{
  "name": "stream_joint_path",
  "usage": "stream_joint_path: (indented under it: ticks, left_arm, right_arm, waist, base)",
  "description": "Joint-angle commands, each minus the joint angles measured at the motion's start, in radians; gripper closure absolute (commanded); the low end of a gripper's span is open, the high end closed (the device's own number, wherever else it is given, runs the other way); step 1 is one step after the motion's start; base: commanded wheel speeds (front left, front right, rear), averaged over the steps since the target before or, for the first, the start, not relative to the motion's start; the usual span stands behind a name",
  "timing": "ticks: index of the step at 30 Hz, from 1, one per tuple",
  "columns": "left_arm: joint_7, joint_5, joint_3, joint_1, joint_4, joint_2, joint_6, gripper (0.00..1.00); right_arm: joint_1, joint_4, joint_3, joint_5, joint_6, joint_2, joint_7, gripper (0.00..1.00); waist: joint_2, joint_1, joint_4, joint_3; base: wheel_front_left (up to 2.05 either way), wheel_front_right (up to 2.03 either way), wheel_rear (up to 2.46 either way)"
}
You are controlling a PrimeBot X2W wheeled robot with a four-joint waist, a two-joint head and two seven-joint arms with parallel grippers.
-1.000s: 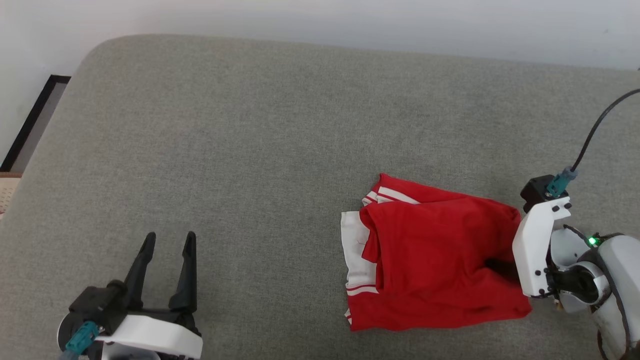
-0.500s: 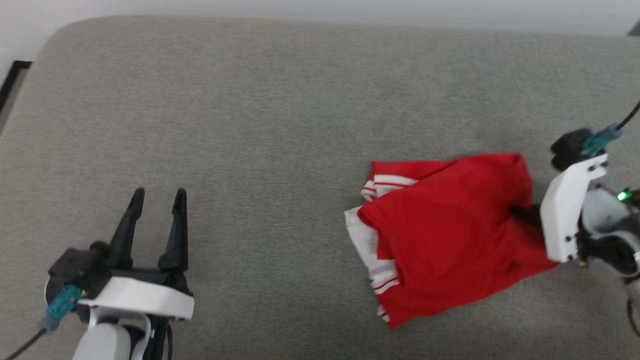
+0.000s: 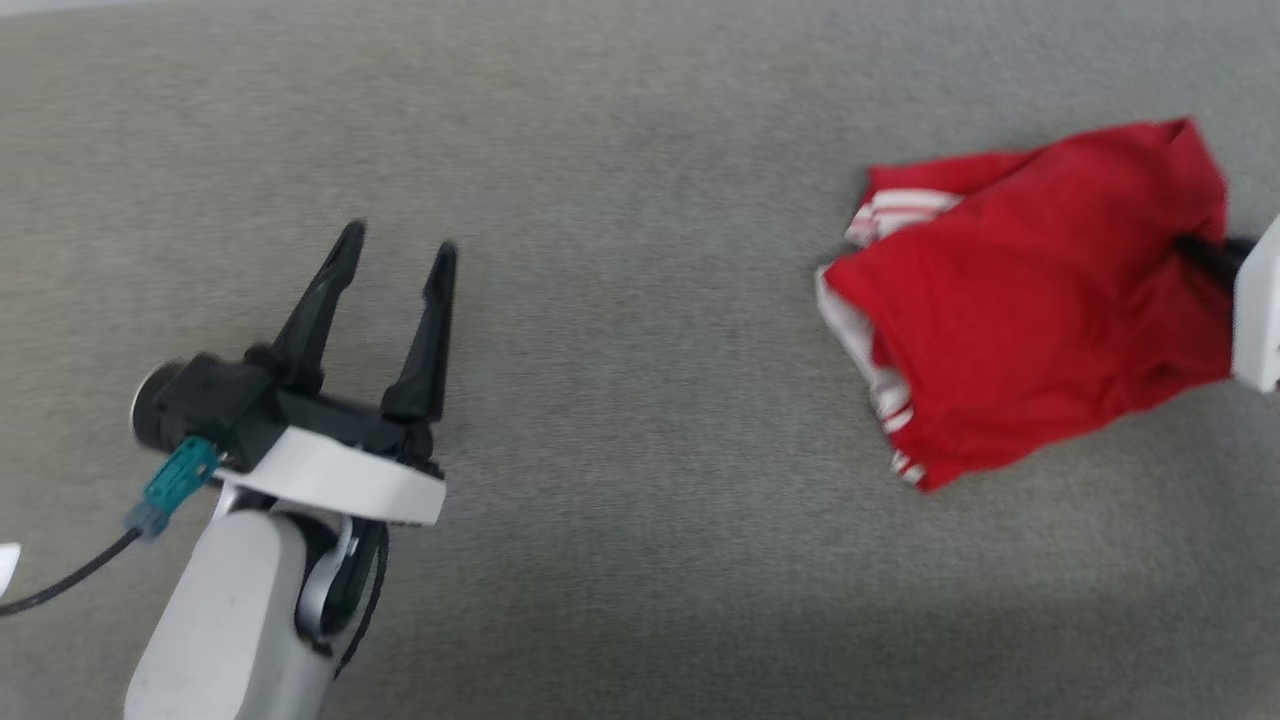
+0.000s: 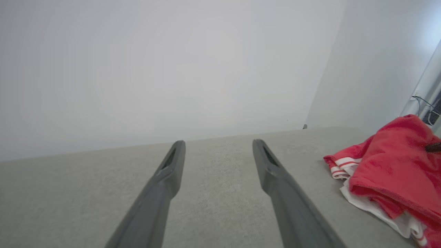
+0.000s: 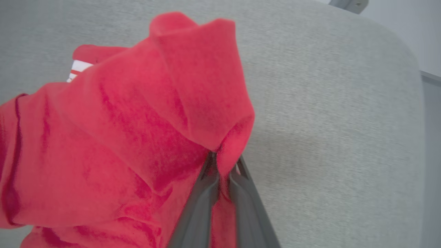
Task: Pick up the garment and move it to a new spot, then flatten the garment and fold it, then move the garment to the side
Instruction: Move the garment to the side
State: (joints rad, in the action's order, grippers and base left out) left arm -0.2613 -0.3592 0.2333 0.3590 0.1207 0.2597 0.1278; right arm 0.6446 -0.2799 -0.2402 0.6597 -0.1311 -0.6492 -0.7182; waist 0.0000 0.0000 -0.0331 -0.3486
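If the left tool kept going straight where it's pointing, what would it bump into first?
Probably nothing soon. The left tool points across the grey cushion; the garment lies off to its right. Beyond stands the white wall, though how far is unclear.

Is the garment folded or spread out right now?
Folded: the garment is doubled over in layers, one edge pinched by the right hand.

Right gripper (image 5: 220, 163): tips buried in a shirt (image 5: 120, 137) fold; its body cut by the head view's right edge; that whole view blurred.
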Motion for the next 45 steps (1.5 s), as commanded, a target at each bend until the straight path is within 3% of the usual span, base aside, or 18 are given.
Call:
stream_joint_path:
  ticks: [1, 19, 26, 40, 42, 44, 45]
  left_arm:
    - [-0.005, 0.006, 0.017, 0.035, 0.005, 0.008, 0.003, 0.00]
    - [-0.005, -0.022, 0.307, 0.324, 0.066, 0.049, 0.003, 0.00]
    - [-0.005, -0.037, 0.391, 0.395, 0.083, 0.039, 0.003, 0.00]
    - [-0.005, -0.054, 0.449, 0.441, 0.100, 0.025, 0.003, 0.00]
    - [-0.005, -0.052, 0.446, 0.441, 0.101, 0.026, 0.003, 0.00]
    - [-0.005, -0.056, 0.441, 0.436, 0.100, 0.026, 0.003, 0.00]
    - [-0.005, -0.057, 0.439, 0.432, 0.099, 0.026, 0.003, 0.00]
  right_arm:
    - [0.025, -0.008, 0.009, -0.019, 0.001, -0.005, 0.021, 1.00]
    - [0.214, -0.265, 0.070, -0.251, 0.001, -0.045, 0.290, 1.00]
    - [0.279, -0.397, 0.079, -0.349, 0.001, -0.043, 0.406, 1.00]
    - [0.385, -0.703, 0.107, -0.489, 0.001, 0.062, 0.596, 0.99]
    - [0.403, -0.739, 0.120, -0.494, 0.001, 0.071, 0.616, 0.71]
    - [0.417, -0.768, 0.124, -0.502, 0.001, 0.073, 0.630, 0.49]
    - [0.426, -0.782, 0.131, -0.502, 0.001, 0.072, 0.638, 0.16]
  waist:
    - [0.0000, 0.0000, -0.045, -0.035]
    - [0.0000, 0.0000, -0.190, -0.147]
    - [0.0000, 0.0000, -0.198, -0.178]
    - [0.0000, 0.0000, -0.166, -0.206]
    - [0.0000, 0.0000, -0.161, -0.205]
    - [0.0000, 0.0000, -0.158, -0.203]
    - [0.0000, 0.0000, -0.157, -0.201]
  base:
    - [0.00, 0.00, 0.00]
    - [0.00, 0.00, 0.00]
    - [0.00, 0.00, 0.00]
    - [0.00, 0.00, 0.00]
    - [0.00, 0.00, 0.00]
    - [0.00, 0.00, 0.00]
    - [0.00, 0.00, 0.00]
